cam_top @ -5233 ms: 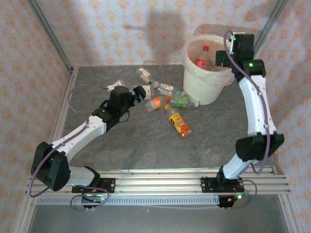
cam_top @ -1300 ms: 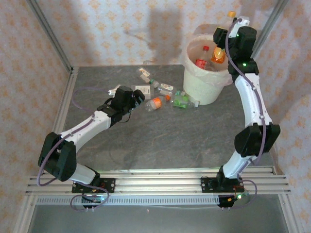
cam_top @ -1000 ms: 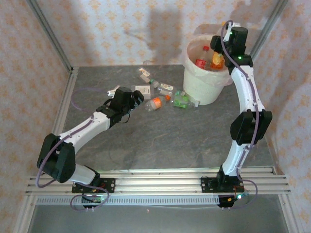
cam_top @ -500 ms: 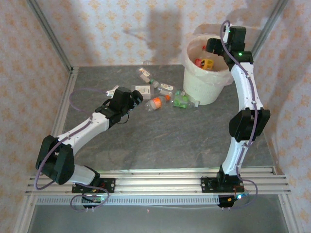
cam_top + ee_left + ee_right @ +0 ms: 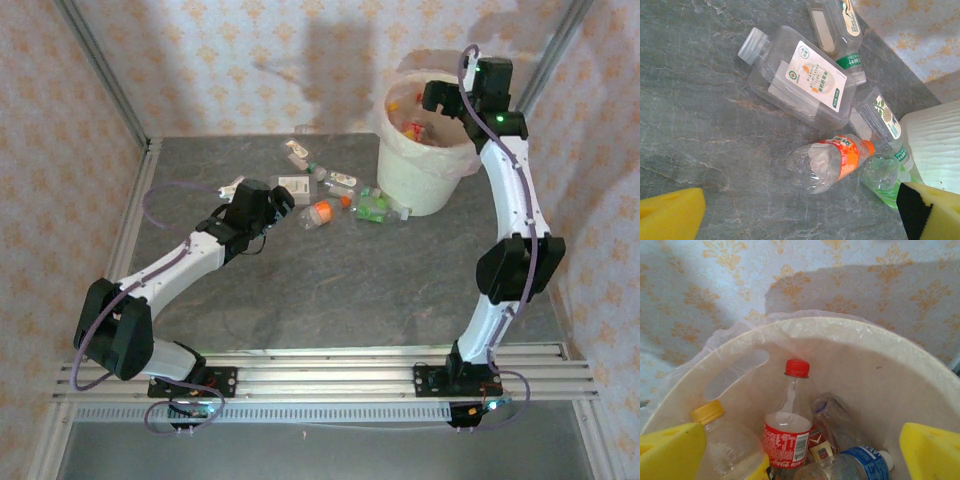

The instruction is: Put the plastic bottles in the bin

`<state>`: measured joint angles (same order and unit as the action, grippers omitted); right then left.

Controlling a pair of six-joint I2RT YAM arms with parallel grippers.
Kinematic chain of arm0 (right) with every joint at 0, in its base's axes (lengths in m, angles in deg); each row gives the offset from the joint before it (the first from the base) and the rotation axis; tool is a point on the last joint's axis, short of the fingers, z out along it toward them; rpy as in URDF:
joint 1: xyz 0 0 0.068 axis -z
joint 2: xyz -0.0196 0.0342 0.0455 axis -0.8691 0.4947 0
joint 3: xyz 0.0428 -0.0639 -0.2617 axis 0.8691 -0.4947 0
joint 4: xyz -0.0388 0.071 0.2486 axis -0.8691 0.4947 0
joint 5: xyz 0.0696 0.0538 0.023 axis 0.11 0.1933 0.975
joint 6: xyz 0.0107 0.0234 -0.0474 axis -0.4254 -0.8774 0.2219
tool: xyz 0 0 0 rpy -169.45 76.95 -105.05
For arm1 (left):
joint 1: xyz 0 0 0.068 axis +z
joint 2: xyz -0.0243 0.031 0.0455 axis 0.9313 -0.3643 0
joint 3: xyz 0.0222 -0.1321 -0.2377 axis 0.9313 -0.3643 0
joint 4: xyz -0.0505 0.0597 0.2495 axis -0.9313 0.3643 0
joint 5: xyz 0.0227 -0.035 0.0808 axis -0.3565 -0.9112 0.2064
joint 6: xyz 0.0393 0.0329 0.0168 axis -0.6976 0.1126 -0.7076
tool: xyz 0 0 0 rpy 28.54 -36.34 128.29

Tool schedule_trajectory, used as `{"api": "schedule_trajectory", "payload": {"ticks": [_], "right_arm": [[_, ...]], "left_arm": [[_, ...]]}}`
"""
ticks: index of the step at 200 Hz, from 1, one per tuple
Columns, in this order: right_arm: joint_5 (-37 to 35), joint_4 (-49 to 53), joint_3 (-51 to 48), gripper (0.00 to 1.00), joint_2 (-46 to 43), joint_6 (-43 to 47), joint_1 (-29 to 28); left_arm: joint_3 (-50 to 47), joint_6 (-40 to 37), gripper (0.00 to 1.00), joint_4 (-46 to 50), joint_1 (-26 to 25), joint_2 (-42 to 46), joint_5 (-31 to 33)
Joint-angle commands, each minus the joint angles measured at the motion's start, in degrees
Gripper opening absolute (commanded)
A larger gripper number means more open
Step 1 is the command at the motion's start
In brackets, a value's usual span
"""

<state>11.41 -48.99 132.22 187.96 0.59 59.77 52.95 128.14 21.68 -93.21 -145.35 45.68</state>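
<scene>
Grey, stone-veined table (image 5: 330,290) under patterned wallpaper. Nearest, the left gripper (image 5: 284,197) hovers with its jaws spread wide and nothing between them, just beside a loose cluster of plastic bottles. Its wrist camera shows five lying flat: a broad white-capped bottle (image 5: 797,80), an orange-labelled bottle (image 5: 832,160), a green bottle (image 5: 885,182), a leaf-labelled bottle (image 5: 880,120) and a cream-labelled bottle (image 5: 837,25). Farther back on the right stands one bin (image 5: 425,165), the green bottle near its base. Above its mouth the right gripper (image 5: 435,100) hangs wide open and empty. Inside, four bottles show: a red-capped bottle (image 5: 790,425), a yellow-capped bottle (image 5: 720,440), a blue-labelled bottle (image 5: 855,465) and a clear bottle (image 5: 832,417)
</scene>
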Motion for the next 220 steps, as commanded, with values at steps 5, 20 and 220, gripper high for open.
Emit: {"api": "schedule_trajectory", "payload": {"ticks": [5,20,220], "right_arm": [[2.4,-4.1,-3.0,0.99,-5.7,-1.1,0.0],[4.0,-5.1,-5.8,0.99,-8.4,-1.6,0.1],[9.1,12.3,-24.6,0.99,-9.0,39.5,-22.2]], "left_arm": [[0.2,0.5,1.00,-0.2,0.6,-1.9,0.1],[0.5,0.7,1.00,-0.5,0.6,-2.6,-0.5],[5.2,-6.4,1.00,6.9,0.0,-1.3,5.1]]}}
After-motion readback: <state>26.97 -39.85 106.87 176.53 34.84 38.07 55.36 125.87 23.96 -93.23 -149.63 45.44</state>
